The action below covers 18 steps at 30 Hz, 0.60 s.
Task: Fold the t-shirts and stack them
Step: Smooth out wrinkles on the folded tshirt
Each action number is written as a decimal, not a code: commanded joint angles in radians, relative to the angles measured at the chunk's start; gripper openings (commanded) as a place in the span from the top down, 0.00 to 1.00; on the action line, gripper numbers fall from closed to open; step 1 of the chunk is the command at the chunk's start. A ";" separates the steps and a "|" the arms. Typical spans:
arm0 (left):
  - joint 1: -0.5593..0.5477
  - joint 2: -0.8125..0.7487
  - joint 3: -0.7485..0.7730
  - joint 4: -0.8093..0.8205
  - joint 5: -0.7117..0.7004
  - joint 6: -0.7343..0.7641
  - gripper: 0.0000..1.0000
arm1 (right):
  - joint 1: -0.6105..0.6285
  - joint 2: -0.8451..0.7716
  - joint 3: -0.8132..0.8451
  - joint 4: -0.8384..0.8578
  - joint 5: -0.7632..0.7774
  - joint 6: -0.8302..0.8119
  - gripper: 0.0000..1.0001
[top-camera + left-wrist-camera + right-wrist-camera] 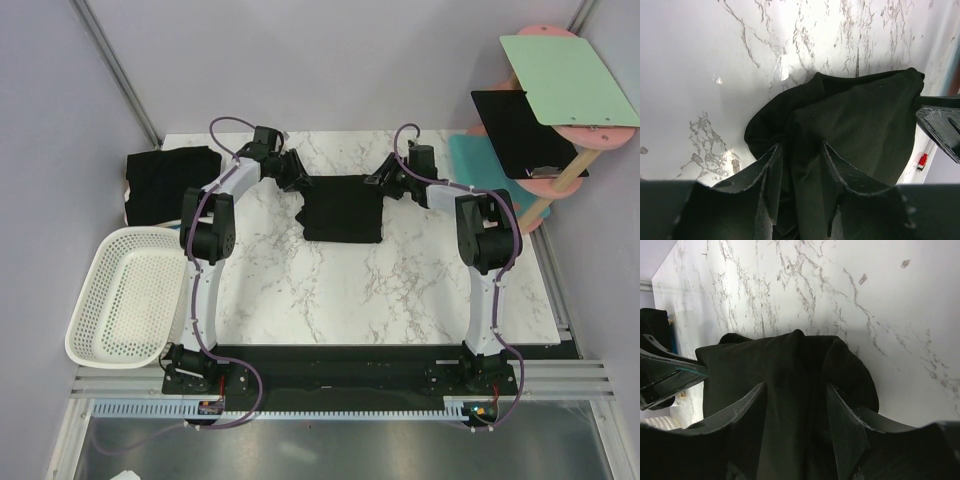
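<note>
A black t-shirt [342, 212] lies folded in a rough rectangle at the far middle of the marble table [330, 290]. My left gripper [298, 175] is at its far left corner and my right gripper [383, 185] at its far right corner. In the left wrist view the gripper [801, 145] has bunched black cloth [860, 115] between its fingers. In the right wrist view the gripper [796, 385] is still open over the cloth. A second black t-shirt [170, 185] lies folded at the far left edge.
A white mesh basket [120, 295] stands off the table's left side. A pink shelf at the far right holds a green panel [570, 80], a rigid black panel [520, 130] and a teal mat [470, 155]. Grey walls close in behind.
</note>
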 commanded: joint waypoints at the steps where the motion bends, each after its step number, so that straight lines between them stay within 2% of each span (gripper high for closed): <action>1: -0.006 0.004 0.044 0.039 0.028 -0.017 0.59 | -0.017 -0.069 -0.014 0.029 -0.012 0.000 0.42; 8: -0.004 0.009 0.041 0.043 0.033 -0.015 0.66 | -0.021 -0.039 0.008 0.051 -0.048 0.022 0.43; 10: -0.004 0.010 0.041 0.048 0.035 -0.018 0.71 | -0.021 -0.031 0.006 0.075 -0.056 0.029 0.43; 14: -0.006 0.015 0.042 0.050 0.035 -0.021 0.75 | -0.014 -0.008 0.019 0.092 -0.074 0.042 0.43; 16: -0.006 0.015 0.041 0.053 0.036 -0.023 0.78 | -0.008 0.001 0.013 0.124 -0.079 0.058 0.45; 18: -0.006 0.017 0.041 0.056 0.038 -0.023 0.80 | 0.003 0.009 0.016 0.131 -0.073 0.058 0.51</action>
